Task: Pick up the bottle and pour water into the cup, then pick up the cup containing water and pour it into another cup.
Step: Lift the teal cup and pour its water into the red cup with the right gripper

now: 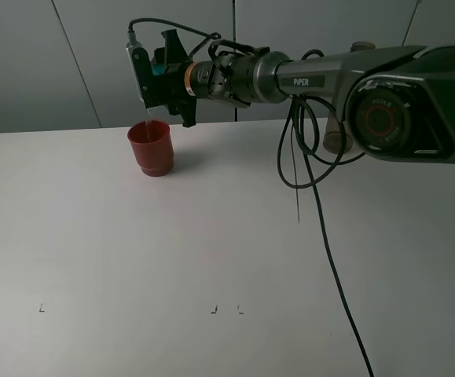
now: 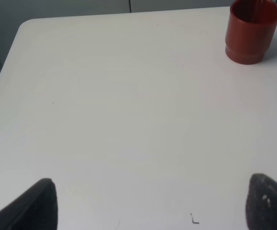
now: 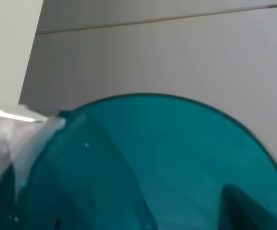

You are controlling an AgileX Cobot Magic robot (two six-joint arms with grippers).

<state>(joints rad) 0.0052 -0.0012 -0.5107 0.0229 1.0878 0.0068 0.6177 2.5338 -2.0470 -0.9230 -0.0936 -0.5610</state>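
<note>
My right gripper (image 1: pixel 155 78) reaches across to the left of the table and is shut on the teal see-through cup (image 1: pixel 159 69). The cup is tipped on its side just above the red cup (image 1: pixel 151 147), and a thin stream of water falls from it into the red cup. The right wrist view is filled by the tilted teal cup (image 3: pixel 148 163), with water at its rim. The bottle (image 1: pixel 335 138) stands at the back right, mostly hidden behind the right arm. My left gripper (image 2: pixel 148 203) is open over bare table, well short of the red cup (image 2: pixel 250 31).
The right arm's black cables (image 1: pixel 313 181) hang down and trail across the white table (image 1: pixel 172 267) toward its front edge. Small dark marks (image 1: pixel 214 310) sit near the front. A grey wall rises behind the table.
</note>
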